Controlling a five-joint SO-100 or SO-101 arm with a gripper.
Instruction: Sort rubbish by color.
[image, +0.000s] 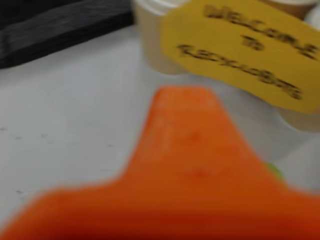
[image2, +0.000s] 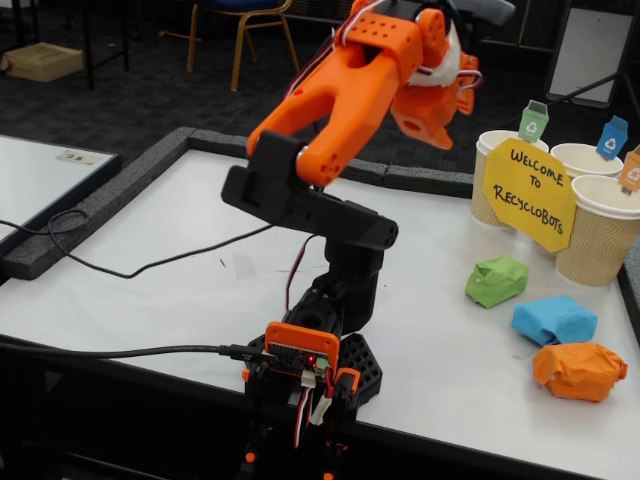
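Three crumpled paper wads lie on the white table (image2: 200, 280) at the right in the fixed view: green (image2: 497, 280), blue (image2: 553, 319) and orange (image2: 579, 370). Three paper cups stand behind them with a green tag (image2: 533, 122), a blue tag (image2: 611, 138) and an orange tag (image2: 632, 168). My orange gripper (image2: 455, 75) is raised high above the table, left of the cups, with nothing visible in it. The wrist view is blurred. It shows one orange finger (image: 185, 135), a sliver of green (image: 273, 171) beside it, and a cup (image: 152, 40).
A yellow "Welcome to Recyclobots" sign (image2: 528, 193) leans on the cups and fills the top right of the wrist view (image: 245, 47). The arm's base (image2: 310, 370) is clamped at the front edge. A black cable (image2: 130, 268) crosses the table's left side. Black foam edging (image2: 90, 205) borders the table.
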